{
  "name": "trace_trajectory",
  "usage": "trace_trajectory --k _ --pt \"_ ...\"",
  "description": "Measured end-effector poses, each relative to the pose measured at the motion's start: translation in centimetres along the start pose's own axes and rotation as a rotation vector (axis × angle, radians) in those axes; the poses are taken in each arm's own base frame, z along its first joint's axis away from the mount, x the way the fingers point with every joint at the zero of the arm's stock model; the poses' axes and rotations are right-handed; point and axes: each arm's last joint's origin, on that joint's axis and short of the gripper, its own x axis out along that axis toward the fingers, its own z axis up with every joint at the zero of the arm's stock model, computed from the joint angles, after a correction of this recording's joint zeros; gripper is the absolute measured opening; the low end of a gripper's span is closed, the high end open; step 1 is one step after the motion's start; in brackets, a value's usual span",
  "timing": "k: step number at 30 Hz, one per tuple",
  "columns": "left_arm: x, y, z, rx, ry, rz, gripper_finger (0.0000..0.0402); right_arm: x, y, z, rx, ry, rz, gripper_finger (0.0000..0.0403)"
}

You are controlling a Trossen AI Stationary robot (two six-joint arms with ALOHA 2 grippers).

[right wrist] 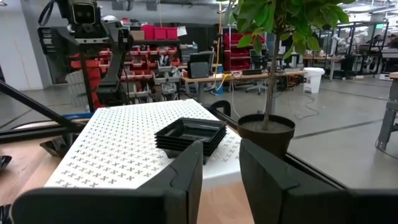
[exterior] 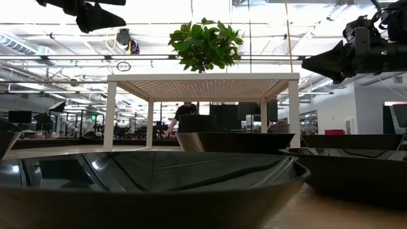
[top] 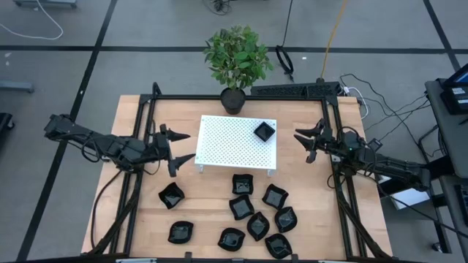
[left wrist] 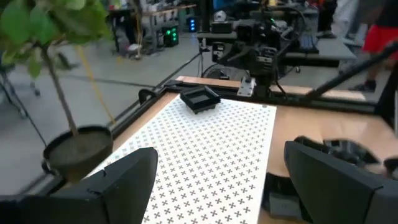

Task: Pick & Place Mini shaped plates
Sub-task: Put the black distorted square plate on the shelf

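One stack of mini shaped plates (top: 264, 131) sits at the upper right corner of the white platform (top: 234, 142), centre frame. Ten or so loose plates (top: 252, 212) lie scattered on the table (top: 131, 109) in the lower half, so most of the job appears left. The left tool (top: 178, 149), left of the platform, gapes wide and empty. The right tool (top: 303, 141), to its right, is partly open, holding nothing.

One stack of glossy black square plates (top: 264, 131) sits flat on the white platform (top: 227, 142), just off the right gripper (top: 301, 140) (nothing in its fingers), while the other plates (top: 257, 215) lie scattered nearer the table's front edge.
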Motion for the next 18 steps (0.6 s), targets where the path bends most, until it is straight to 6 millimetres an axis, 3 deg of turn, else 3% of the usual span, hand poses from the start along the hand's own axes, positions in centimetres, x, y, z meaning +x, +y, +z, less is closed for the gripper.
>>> trace_trajectory --k 4,9,13,18 --pt "-0.5 0.2 1.4 -0.085 0.063 0.024 0.0353 0.0 0.0 0.0 0.0 0.003 0.0 0.0096" --pt "-0.5 0.0 2.4 -0.11 0.311 0.093 0.0353 0.0 0.0 0.0 0.0 0.003 0.0 0.0094" --pt "0.5 -0.8 1.8 -0.118 0.589 0.106 0.0353 0.0 0.0 0.0 0.0 0.003 0.0 0.0096" --pt "1.4 -1.6 -0.3 -0.297 0.97 0.162 0.0353 0.0 0.0 0.0 0.0 0.003 0.0 0.0094"
